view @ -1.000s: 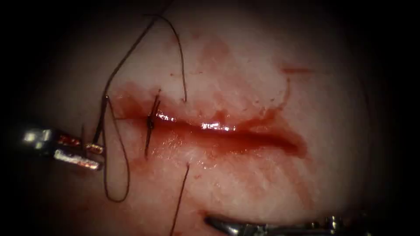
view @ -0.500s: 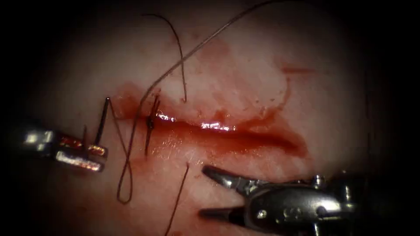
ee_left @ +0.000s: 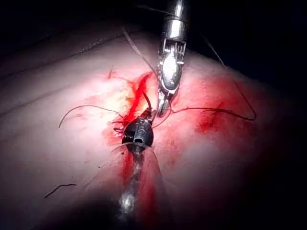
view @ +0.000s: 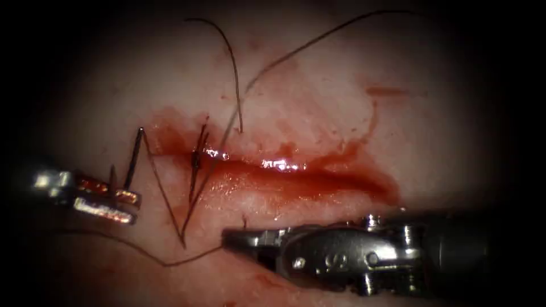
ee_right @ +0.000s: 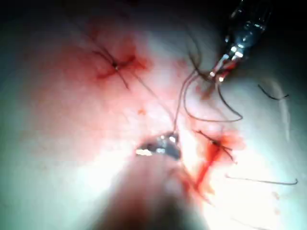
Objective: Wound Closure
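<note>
Pale pork-belly tissue (view: 318, 85), smeared with glossy red fluid (view: 296, 179), lies across the endoscope view under a dark surround. A long horizontal cut (view: 318, 176) runs through it, and a finished dark stitch (view: 196, 162) crosses it near its left end. The left arm's silver needle driver (view: 122, 204) sits well left of the cut, its jaws clenched on the thin dark curved steel needle (view: 134, 159) near its lower end; the needle stands up out of the jaws, clear of the tissue, with its upper end just above and left of the cut's left end. Fine dark suture thread (view: 165, 196) leaves that upper end, runs down to a sharp bend below the stitch, then climbs back across the cut toward the upper right. The right arm's grey metal needle driver (view: 233, 239) lies below the cut with its tip pointing left, and its jaws look clamped on a strand of thread (view: 187, 261) that trails off to the lower left.

From the left wrist, the left tool (ee_left: 144, 117) grips the needle (ee_left: 147, 101) beside the red cut (ee_left: 136, 96), and the right tool (ee_left: 163, 111) comes down right next to it.

From the right wrist, the right tool's tip (ee_right: 170, 139) has thread (ee_right: 180, 105) rising from it toward the left tool (ee_right: 216, 75); the stitch (ee_right: 216, 143) lies just beside it.
</note>
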You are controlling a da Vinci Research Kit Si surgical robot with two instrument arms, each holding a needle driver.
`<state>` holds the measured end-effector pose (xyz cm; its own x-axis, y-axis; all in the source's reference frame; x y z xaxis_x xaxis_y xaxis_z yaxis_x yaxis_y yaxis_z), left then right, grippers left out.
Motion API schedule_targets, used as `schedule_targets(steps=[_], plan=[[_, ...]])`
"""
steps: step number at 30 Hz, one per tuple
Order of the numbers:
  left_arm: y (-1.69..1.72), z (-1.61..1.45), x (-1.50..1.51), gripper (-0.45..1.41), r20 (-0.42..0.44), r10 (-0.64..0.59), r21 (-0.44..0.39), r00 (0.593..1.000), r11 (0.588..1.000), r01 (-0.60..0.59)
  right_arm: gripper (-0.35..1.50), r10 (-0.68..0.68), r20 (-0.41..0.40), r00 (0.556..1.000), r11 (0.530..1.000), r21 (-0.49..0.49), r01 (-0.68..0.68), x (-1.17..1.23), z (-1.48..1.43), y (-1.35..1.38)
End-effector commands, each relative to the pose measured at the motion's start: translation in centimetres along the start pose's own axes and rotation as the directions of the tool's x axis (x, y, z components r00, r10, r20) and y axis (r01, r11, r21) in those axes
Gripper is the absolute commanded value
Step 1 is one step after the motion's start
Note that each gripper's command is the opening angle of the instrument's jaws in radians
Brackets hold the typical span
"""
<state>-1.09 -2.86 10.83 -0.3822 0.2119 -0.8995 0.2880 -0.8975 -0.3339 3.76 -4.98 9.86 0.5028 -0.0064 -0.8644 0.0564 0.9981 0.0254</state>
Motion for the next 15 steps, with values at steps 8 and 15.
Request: schedule_targets(steps=[8,15], plan=[[0.00,0.07,-0.05,-0.45,0.003,-0.005,-0.004,1.000,1.000,0.005,-0.35,-0.027,-0.005,1.000,0.998,0.053,0.027,0.29,-0.14,-0.40],[0.00,0.07,-0.05,-0.45,0.003,-0.010,-0.005,1.000,1.000,0.010,0.26,-0.007,-0.053,0.999,1.000,0.012,0.007,0.33,-0.23,-0.32]])
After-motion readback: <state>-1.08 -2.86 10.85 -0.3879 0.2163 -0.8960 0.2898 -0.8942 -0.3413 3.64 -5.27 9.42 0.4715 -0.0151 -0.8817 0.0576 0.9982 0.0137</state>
